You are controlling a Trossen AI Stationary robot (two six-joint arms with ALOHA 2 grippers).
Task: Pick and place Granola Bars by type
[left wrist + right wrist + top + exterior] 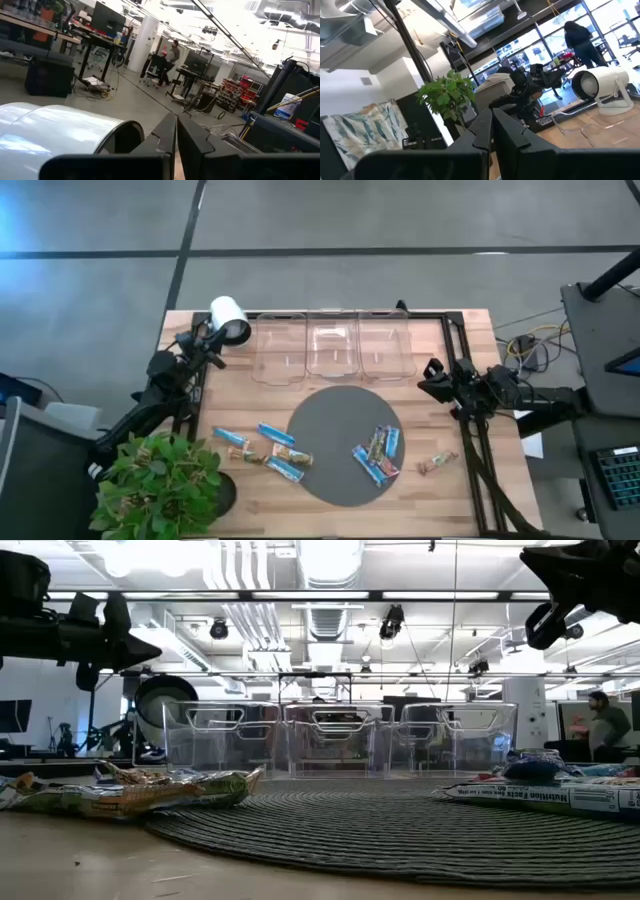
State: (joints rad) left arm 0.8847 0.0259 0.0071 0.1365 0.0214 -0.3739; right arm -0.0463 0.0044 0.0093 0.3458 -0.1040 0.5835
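Nearest the front edge of the wooden table (330, 515), the granola bars (376, 454) lay loose in two groups. Five sat at the left of a round grey mat (330, 420), beside a potted plant (160, 480). A blue, green and tan cluster rested on the mat's right part, with one reddish bar just off it. Farther back stood three clear bins (330, 348) in a row, all without bars, and a white cylinder lamp (230, 320) near the left corner. The left gripper (212, 348) and right gripper (432, 378) hung raised at the table's sides, each with jaws pressed together, holding nothing. Sorting seemed not yet begun; the next move likely called for one arm to spread its jaws and descend on a bar.
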